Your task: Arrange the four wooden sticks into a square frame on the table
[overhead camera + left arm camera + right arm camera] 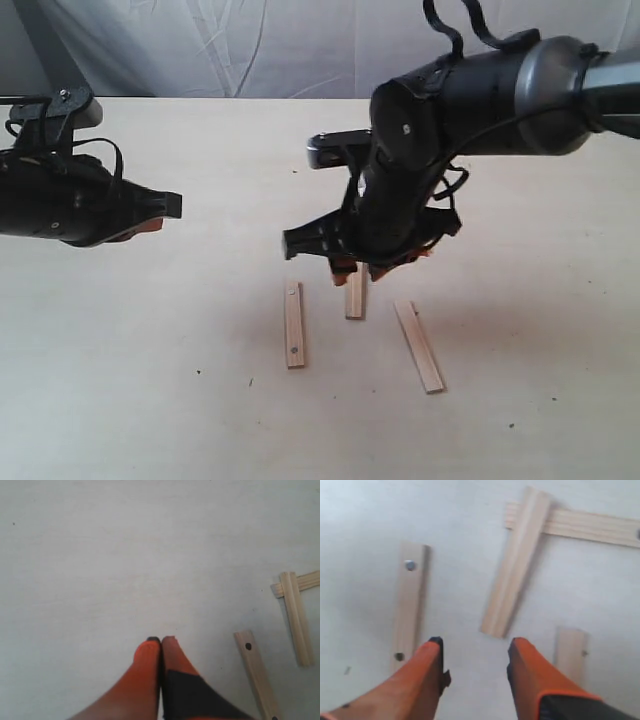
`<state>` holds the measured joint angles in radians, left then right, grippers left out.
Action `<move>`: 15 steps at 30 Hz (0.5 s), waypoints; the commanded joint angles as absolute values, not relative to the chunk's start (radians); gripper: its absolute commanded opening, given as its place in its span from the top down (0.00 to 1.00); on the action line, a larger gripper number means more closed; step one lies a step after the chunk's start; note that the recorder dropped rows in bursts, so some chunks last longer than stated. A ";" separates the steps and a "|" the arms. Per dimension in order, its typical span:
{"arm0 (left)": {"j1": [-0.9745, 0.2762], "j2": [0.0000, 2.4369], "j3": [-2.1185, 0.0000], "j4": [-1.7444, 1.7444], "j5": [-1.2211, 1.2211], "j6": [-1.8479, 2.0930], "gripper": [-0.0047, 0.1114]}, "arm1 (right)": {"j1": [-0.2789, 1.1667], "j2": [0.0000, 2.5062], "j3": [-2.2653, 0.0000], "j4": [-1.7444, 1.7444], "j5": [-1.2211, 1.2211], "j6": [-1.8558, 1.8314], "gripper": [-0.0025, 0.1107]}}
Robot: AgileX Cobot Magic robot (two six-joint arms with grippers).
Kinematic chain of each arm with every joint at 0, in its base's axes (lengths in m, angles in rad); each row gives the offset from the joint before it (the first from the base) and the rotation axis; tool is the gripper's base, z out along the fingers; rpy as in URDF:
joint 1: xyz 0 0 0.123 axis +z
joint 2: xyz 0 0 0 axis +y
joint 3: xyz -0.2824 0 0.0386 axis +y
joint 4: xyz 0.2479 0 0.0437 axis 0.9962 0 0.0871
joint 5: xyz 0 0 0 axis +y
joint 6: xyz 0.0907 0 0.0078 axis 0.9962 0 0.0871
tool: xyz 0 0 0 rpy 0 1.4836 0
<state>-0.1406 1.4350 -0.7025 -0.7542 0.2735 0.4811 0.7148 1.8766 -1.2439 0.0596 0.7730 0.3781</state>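
- Pale cream table (120, 330), faint grain; wrinkled white cloth (300, 40) behind.
- Right gripper (478, 645), jaws apart and empty, blocks part of 4 flat tan sticks (516, 587).
- Left gripper (161, 640), jaws pressed together.

Soft, even light from overhead falls on the pale table (150, 400), which I see bright and nearly washed out in the exterior view. A faint, broad shadow spreads beneath the right arm (480, 90), whose grey housing carries a dull highlight. The wooden sticks (293, 325) throw only thin dark edges. My left wrist view has a cool, blue-grey cast, and the orange fingers (145, 680) of the left gripper (161, 641) sit out of focus up close. The right wrist view is the softest: sticks smear at their edges, the right gripper (476, 642) is blurred, and narrow shadows run along one side of each strip
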 commanded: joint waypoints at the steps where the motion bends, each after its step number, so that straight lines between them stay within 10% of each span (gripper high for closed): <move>1: -0.135 1.426 -0.698 -0.781 0.219 0.480 0.96 | 0.780 1.959 -1.293 0.095 0.762 0.385 0.61; 15: -0.070 1.426 -0.698 -0.818 0.208 0.467 0.96 | 0.828 2.133 -1.372 0.111 0.741 0.426 0.61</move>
<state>-0.0729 1.4350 -0.7025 -0.8108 0.2066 0.4726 0.8263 2.1183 -1.3677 0.1147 0.7356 0.4260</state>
